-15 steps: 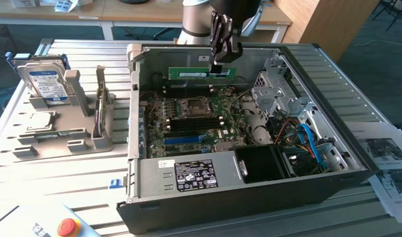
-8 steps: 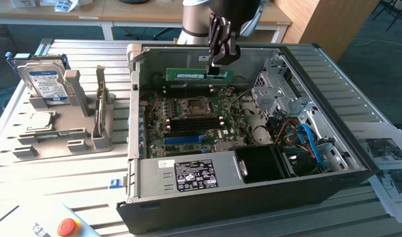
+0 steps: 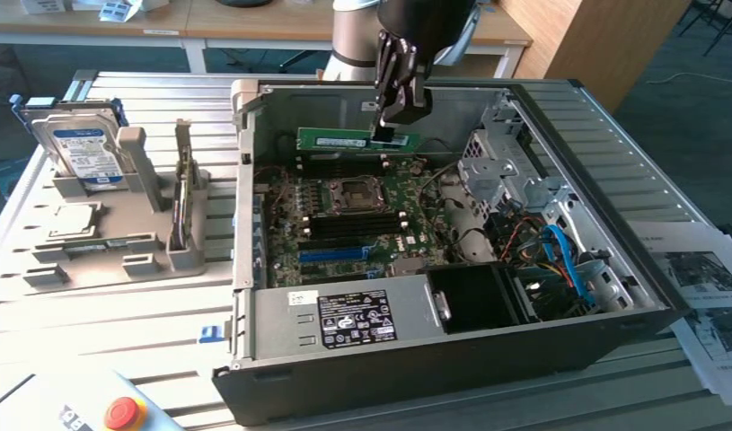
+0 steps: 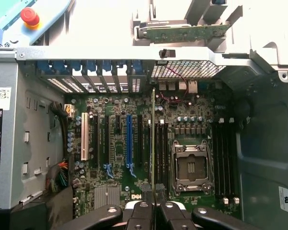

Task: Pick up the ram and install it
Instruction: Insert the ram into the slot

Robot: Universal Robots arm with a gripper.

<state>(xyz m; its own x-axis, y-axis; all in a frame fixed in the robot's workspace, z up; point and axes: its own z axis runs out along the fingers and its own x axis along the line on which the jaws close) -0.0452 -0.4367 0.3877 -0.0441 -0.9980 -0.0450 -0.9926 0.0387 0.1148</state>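
Observation:
The ram is a narrow green stick with a white label, held level above the far part of the motherboard inside the open computer case. My gripper is shut on the end of it toward the exterior view's right. In the wrist view the ram appears edge-on as a thin line running out from my gripper, over the black memory slots beside the CPU socket. It hangs above the board, apart from the slots.
The case walls enclose the board, with a power supply at the near side and cables and drive cages on the exterior view's right. A grey fixture on the left holds a hard drive and an upright card. A red stop button sits near the front.

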